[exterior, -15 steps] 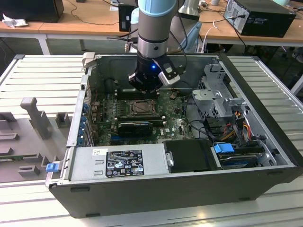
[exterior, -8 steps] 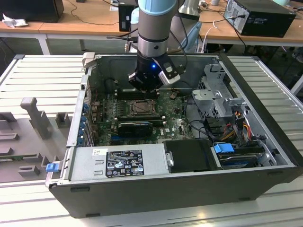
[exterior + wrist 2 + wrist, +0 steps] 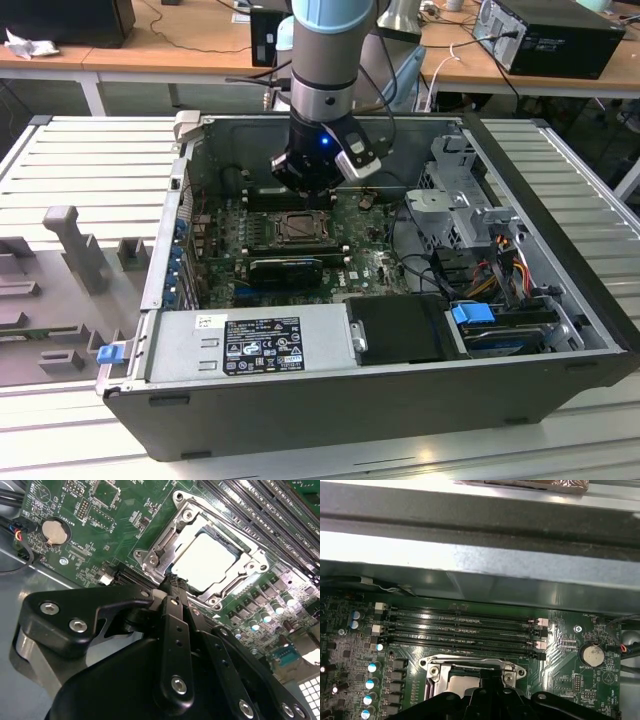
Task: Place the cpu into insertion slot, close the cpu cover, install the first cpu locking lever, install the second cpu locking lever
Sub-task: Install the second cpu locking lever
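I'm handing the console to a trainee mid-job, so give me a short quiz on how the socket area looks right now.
1. True or false: the cpu sits under the lowered cpu cover.
2. In the second wrist view, the tip of the hand is nearest to: A) the coin battery, B) the cpu cover's edge, C) the cable bundle.
3. Fill in: in the exterior view, the arm hangs over a ___-coloured circuit board.

Key: 1 true; 2 B; 3 green.
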### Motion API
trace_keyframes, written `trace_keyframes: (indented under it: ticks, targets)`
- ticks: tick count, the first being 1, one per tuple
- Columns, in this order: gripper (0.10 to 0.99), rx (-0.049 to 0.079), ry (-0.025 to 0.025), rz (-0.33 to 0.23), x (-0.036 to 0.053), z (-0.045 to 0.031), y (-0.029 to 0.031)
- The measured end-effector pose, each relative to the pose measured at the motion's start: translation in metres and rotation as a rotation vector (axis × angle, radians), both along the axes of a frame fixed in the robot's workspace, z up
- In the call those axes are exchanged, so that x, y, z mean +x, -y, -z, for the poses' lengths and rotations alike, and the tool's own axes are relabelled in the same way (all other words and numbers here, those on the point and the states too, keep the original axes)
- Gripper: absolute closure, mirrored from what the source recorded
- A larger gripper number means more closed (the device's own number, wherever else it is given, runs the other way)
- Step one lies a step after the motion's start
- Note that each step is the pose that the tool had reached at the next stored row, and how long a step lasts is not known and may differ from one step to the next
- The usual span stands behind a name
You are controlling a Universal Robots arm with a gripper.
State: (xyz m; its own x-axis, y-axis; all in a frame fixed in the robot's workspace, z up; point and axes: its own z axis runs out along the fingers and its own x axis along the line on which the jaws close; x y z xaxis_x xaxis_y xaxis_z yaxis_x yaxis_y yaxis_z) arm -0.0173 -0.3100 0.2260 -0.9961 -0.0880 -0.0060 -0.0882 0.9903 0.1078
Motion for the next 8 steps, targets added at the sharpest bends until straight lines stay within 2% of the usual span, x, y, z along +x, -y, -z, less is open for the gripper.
trace_keyframes:
  ticks: [8]
  targets:
    - [0.98, 0.0, 0.0, 0.0, 0.0, 0.0, 0.0017]
